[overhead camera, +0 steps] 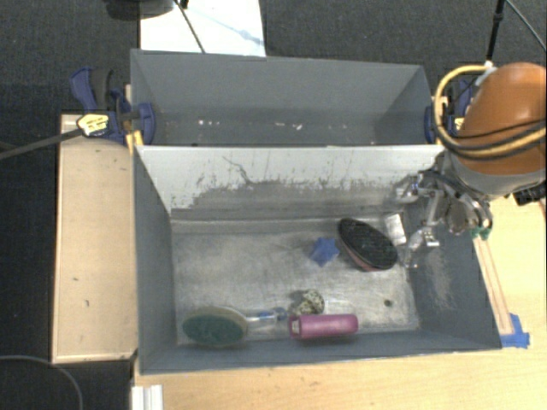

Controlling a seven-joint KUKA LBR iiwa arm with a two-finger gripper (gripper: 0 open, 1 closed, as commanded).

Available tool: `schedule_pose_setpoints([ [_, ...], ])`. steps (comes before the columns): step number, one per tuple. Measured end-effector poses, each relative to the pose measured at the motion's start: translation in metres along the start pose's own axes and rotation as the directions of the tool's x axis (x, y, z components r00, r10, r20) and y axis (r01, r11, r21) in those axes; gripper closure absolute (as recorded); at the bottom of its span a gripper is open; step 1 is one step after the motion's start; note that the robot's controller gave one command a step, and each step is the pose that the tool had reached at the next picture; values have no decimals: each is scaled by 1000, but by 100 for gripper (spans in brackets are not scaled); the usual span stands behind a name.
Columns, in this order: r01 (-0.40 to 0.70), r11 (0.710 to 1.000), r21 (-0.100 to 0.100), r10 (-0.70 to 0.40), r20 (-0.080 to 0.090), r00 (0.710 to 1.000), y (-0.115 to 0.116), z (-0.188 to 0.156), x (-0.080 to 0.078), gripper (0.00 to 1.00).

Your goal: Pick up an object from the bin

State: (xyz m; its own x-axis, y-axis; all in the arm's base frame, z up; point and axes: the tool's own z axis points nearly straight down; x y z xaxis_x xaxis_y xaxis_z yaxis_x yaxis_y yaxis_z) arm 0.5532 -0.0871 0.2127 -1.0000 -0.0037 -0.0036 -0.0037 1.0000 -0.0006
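Observation:
My gripper (pixel 408 236) hangs at the bin's right side, over the foot of the right wall. Its fingers stand open with nothing between them. Just to its left a black oval brush head (pixel 367 244) lies tilted on the floor, its right end close to the nearer fingertip. A small blue block (pixel 323 251) lies left of the brush.
Along the front wall lie a magenta cylinder (pixel 325 325), a small speckled lump (pixel 308 300) and a dark green round brush with a clear handle (pixel 214 328). The arm with its orange cover reaches in over the right rim.

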Motion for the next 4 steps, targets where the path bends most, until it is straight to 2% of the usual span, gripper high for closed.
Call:
schedule_pose_setpoints([
  [1,129,992,-1,-129,8,992,57,142,-21,0],
  [2,129,992,1,-129,13,992,55,138,-22,100],
  [3,254,967,3,-254,8,967,36,-21,-20,100],
  [4,254,967,-1,-254,0,967,37,-16,-19,0],
])
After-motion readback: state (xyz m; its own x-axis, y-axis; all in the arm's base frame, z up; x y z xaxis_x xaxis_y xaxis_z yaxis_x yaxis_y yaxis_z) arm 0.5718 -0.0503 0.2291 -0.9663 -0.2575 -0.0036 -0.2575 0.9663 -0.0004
